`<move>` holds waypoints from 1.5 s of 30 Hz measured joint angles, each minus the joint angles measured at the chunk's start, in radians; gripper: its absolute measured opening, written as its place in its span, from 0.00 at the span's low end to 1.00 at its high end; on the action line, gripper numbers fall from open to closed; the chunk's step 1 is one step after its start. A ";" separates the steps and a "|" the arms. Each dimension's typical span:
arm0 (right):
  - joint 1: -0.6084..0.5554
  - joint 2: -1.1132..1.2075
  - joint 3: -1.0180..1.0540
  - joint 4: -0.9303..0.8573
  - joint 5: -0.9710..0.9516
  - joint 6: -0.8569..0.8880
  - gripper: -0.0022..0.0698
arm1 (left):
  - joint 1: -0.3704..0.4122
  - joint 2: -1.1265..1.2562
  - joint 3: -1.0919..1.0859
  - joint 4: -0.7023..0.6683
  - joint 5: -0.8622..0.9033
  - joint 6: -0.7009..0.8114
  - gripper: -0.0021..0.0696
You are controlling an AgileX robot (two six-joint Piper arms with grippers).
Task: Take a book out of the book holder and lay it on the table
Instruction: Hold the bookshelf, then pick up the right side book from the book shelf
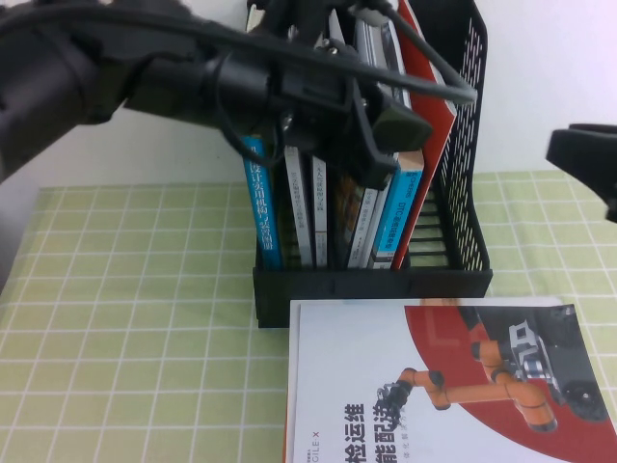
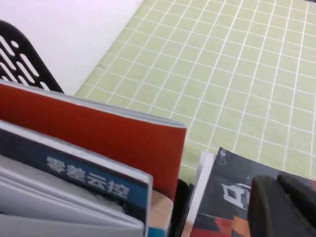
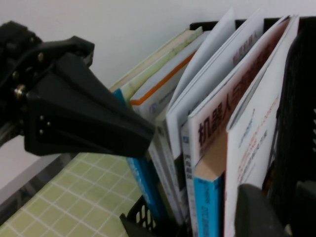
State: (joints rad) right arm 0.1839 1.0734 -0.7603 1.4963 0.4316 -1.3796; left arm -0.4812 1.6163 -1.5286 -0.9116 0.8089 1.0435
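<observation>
The book (image 1: 432, 106), red cover showing, stands leaning in the right part of the black book holder (image 1: 371, 285). My left gripper (image 1: 390, 145) reaches in from the left and hovers at the tops of the standing books, just left of the book, shut and empty. In the left wrist view the book's red cover (image 2: 108, 133) is beside the gripper (image 2: 277, 207). The right wrist view shows the book's white cover (image 3: 256, 143). My right gripper (image 1: 588, 159) hangs in the air right of the holder. The green checked table (image 1: 125, 318) lies below.
A white-and-red book with an orange robot arm (image 1: 434, 386) lies flat on the table in front of the holder. Blue-spined books (image 1: 262, 203) and several others fill the holder's left slots. A white wall stands behind.
</observation>
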 joint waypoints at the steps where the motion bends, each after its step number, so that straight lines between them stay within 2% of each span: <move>1: 0.000 0.023 0.000 0.053 -0.005 -0.054 0.27 | 0.000 0.019 -0.019 0.000 0.008 0.000 0.03; 5: 0.002 0.134 -0.005 0.176 -0.012 -0.249 0.42 | 0.000 0.083 -0.073 0.004 0.005 0.003 0.03; 9: 0.006 0.237 -0.048 0.197 0.051 -0.296 0.51 | 0.000 0.109 -0.076 0.048 -0.039 0.003 0.03; 17: 0.076 0.403 -0.189 0.205 0.063 -0.306 0.54 | -0.002 0.115 -0.076 0.159 -0.081 -0.059 0.03; 25: 0.114 0.494 -0.278 0.209 -0.086 -0.312 0.53 | -0.002 0.126 -0.076 0.182 -0.090 -0.094 0.03; 32: 0.117 0.590 -0.354 0.216 -0.106 -0.359 0.38 | -0.002 0.127 -0.076 0.189 -0.090 -0.101 0.03; 38: 0.117 0.631 -0.390 0.220 -0.054 -0.386 0.11 | -0.002 0.127 -0.076 0.201 -0.091 -0.110 0.03; 40: 0.117 0.631 -0.390 0.220 -0.042 -0.389 0.07 | -0.002 0.127 -0.076 0.202 -0.091 -0.114 0.03; 45: 0.117 0.564 -0.390 0.212 -0.032 -0.389 0.05 | -0.002 0.127 -0.076 0.212 -0.082 -0.132 0.03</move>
State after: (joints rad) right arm 0.3012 1.6377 -1.1499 1.7085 0.3993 -1.7687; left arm -0.4836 1.7436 -1.6050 -0.6997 0.7273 0.9120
